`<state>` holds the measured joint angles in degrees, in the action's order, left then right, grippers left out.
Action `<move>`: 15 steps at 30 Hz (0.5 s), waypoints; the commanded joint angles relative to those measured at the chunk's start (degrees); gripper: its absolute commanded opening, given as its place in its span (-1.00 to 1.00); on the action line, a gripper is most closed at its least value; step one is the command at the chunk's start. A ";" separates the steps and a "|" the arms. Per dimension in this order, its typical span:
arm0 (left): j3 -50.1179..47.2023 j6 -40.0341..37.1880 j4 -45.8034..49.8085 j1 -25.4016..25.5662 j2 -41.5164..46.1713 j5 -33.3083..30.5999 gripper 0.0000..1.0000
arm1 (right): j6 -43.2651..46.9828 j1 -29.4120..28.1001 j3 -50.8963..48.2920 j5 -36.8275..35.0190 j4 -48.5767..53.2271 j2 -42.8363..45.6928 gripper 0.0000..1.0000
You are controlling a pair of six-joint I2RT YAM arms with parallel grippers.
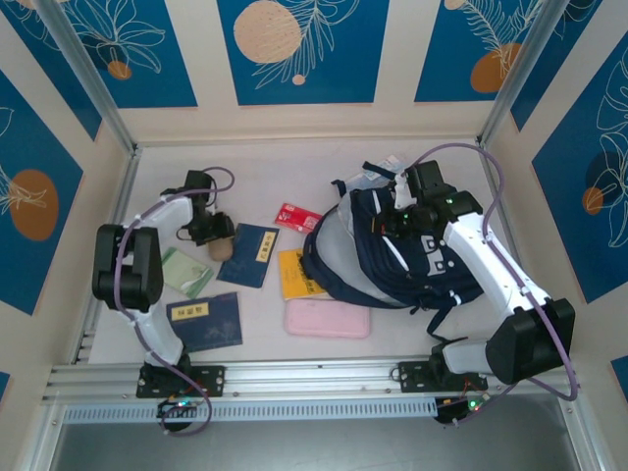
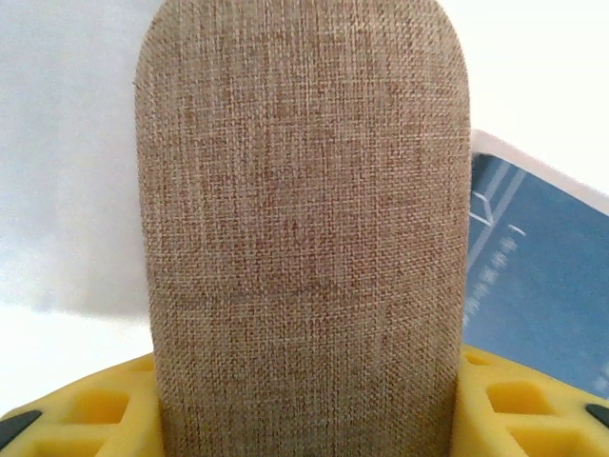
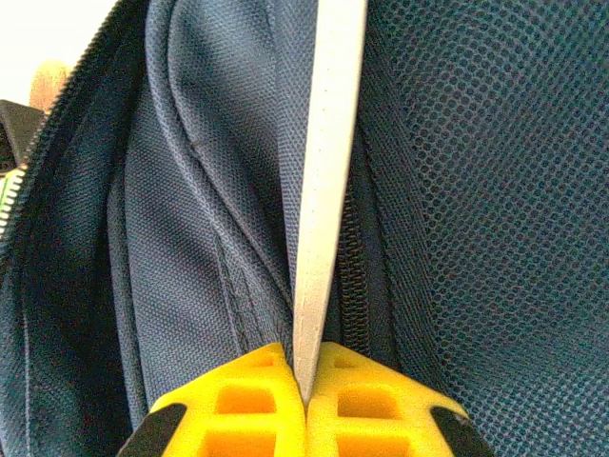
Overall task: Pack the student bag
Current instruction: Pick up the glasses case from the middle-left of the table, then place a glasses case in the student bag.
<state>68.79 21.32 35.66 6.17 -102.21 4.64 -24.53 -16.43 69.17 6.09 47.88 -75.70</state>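
Navy cloth with thin white stripes: the student bag (image 1: 358,257) is lying slumped on the right side of the table (image 1: 285,177), its opening seemingly turned toward the left. A yellow booklet (image 1: 292,273) and a pink case (image 1: 327,319) are lying just beside it.

The right gripper (image 3: 306,381) is pinching a pale grey strip (image 3: 324,190) at the bag's edge. Its fingers are pressing together on the strip, next to a zip track and mesh lining.

The left gripper (image 1: 212,232) is sitting over a tan woven pouch (image 2: 304,238). Its yellow pads (image 2: 86,414) are lying against both sides of the pouch, so this is reading as a grip. A navy booklet (image 2: 538,276) is lying just beside.

Handling, judged: the bag is looking soft and floppy, sagging wherever nothing is supporting it, and is probably light while unfilled. The cloth is folding rather than resisting, so a single pinch is likely raising only a flap, not the body. The bound rim by the zip or a strap is looking like the firmest hold. The smooth panels are likely slipping out of the pads.
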 commanded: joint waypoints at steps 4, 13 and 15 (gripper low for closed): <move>-2.38 4.78 0.48 3.36 13.73 5.20 -0.62 | -0.86 0.17 5.54 8.42 0.65 1.83 -1.00; -3.22 14.40 -6.46 17.97 23.31 13.90 -0.56 | 0.04 2.05 7.63 15.39 -2.46 3.37 -1.00; -4.17 18.35 -10.37 21.46 23.04 15.64 -0.53 | -1.10 2.87 8.45 17.70 -2.88 3.20 -1.00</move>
<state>66.30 33.23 30.65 24.34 -79.37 15.33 -24.51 -14.48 73.38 15.59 48.93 -75.20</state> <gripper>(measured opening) 0.528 0.064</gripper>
